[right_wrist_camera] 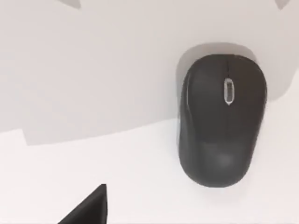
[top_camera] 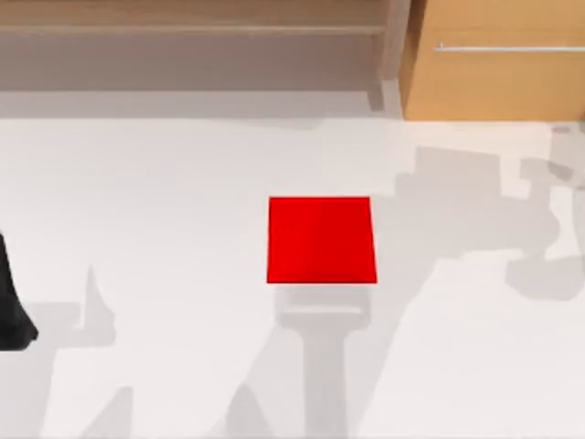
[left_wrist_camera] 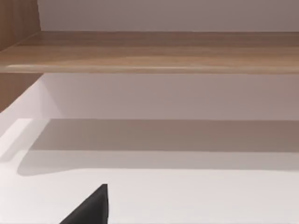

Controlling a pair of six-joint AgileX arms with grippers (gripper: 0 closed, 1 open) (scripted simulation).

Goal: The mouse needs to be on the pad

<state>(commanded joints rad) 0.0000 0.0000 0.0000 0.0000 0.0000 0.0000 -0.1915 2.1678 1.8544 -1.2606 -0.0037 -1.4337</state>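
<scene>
White counter (top_camera: 183, 229) carries an unmarked red pad (top_camera: 321, 240); elsewhere lies a black, unlabelled mouse (right_wrist_camera: 222, 119); whether either tool is open cannot be told.

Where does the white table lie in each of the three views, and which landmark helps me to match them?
Top view: the table lies below the wooden shelf and carries the pad.
Left wrist view: the table is the lower part, under the shelf.
Right wrist view: the table lies beneath the mouse.
Shared landmark: the wooden shelf, top and left wrist views.

Bright, even light; soft grey shadows streak the table (top_camera: 183, 201).
</scene>
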